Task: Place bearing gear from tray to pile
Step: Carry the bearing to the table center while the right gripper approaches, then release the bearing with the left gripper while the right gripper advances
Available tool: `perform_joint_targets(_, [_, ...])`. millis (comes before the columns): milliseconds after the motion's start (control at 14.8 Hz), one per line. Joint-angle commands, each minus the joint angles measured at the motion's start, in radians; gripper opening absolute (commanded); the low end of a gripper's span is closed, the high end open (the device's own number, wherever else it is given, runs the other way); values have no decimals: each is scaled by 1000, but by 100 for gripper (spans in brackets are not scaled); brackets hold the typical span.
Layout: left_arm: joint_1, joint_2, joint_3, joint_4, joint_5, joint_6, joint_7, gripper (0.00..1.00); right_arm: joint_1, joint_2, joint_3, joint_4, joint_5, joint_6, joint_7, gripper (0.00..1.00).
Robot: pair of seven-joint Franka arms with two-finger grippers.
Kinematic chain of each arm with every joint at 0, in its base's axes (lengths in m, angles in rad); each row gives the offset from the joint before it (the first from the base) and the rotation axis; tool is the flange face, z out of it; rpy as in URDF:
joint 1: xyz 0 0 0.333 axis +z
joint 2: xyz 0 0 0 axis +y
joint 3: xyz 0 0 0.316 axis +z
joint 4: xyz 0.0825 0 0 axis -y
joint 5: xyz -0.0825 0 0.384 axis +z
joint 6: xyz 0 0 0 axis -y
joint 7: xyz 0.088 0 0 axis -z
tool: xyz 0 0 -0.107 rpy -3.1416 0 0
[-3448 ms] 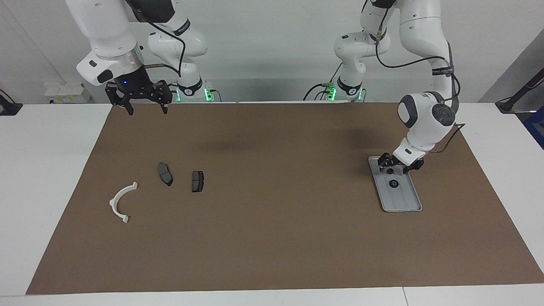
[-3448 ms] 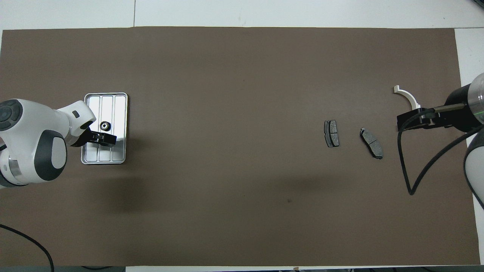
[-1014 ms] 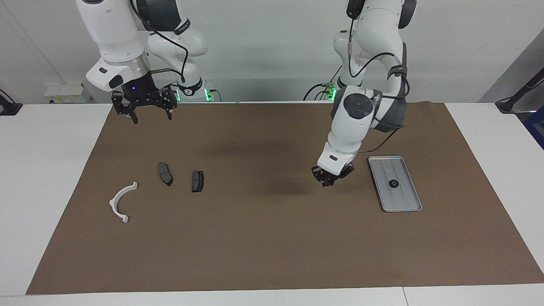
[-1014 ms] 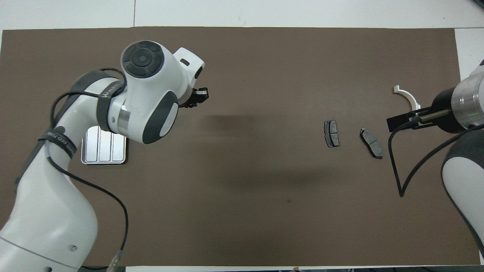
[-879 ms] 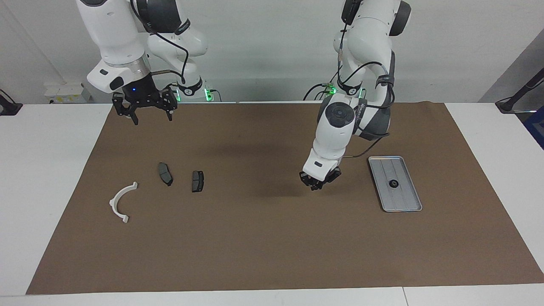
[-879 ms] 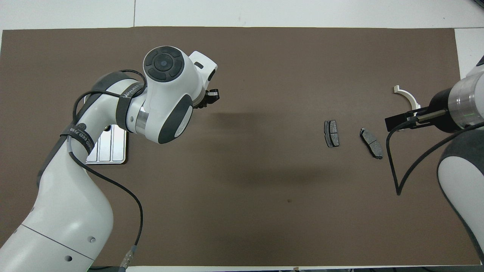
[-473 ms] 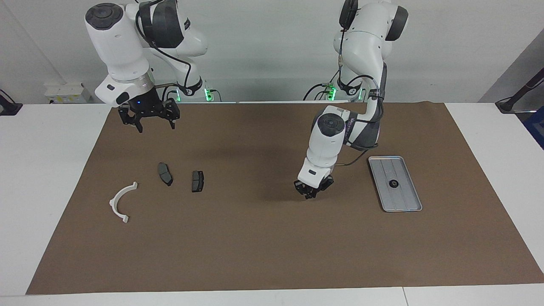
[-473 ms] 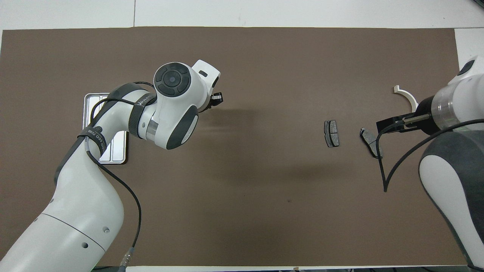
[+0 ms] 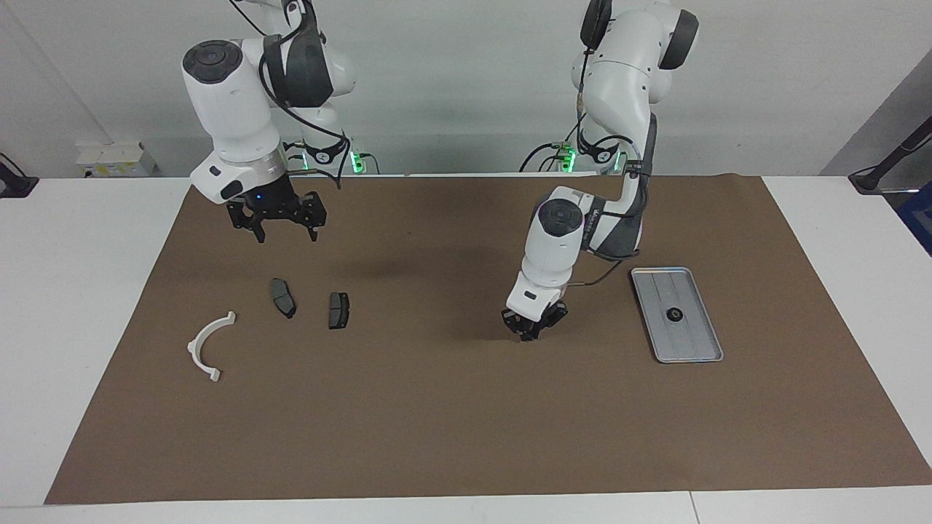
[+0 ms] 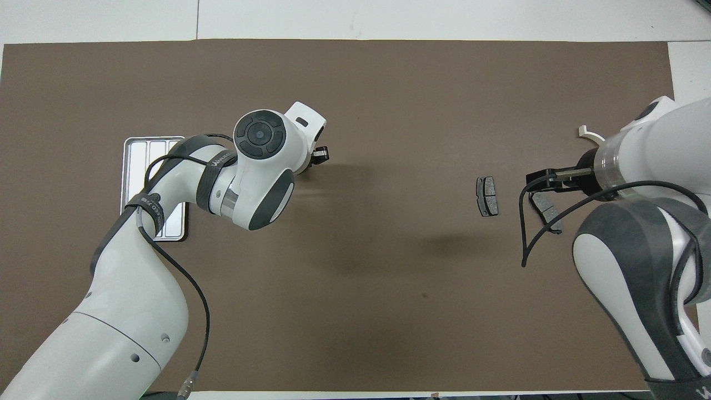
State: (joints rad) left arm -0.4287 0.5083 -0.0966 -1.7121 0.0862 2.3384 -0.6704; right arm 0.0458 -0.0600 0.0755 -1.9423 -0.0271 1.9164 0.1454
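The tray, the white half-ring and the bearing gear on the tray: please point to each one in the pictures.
tray [image 9: 695,349]: facing view, bare ridged floor near its end farthest from the robots.
white half-ring [image 9: 198,340]: facing view, middle of the curved band.
bearing gear [image 9: 674,314]: facing view, centre of the dark round part.

I see a white worktop covered by a large brown mat. A plain pale grey wall rises at the robots' end. A white socket box sits against it, toward the right arm's end. Soft shadows fall on the mat.
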Motion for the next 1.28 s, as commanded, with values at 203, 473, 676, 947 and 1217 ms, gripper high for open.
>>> perform_joint_targets(203, [-22, -42, 15, -64, 29, 32, -28, 35, 16, 29, 1, -35, 24, 55, 120, 100])
perform_joint_targets(473, [-6, -42, 17, -34, 59, -4, -14, 100, 40, 91, 1, -35, 24, 116, 183, 100])
perform_joint_targets(676, [74, -40, 31, 9, 69, -21, 75, 100, 68, 126, 1, -35, 24, 130, 276, 100])
perform_joint_targets(947, [253, -77, 21, 45, 50, -91, 298, 100, 111, 150, 1, -37, 24, 173, 344, 100])
perform_joint_targets(1217, [421, -112, 21, 45, -64, -155, 640, 100, 189, 167, 1, -33, 24, 220, 460, 100])
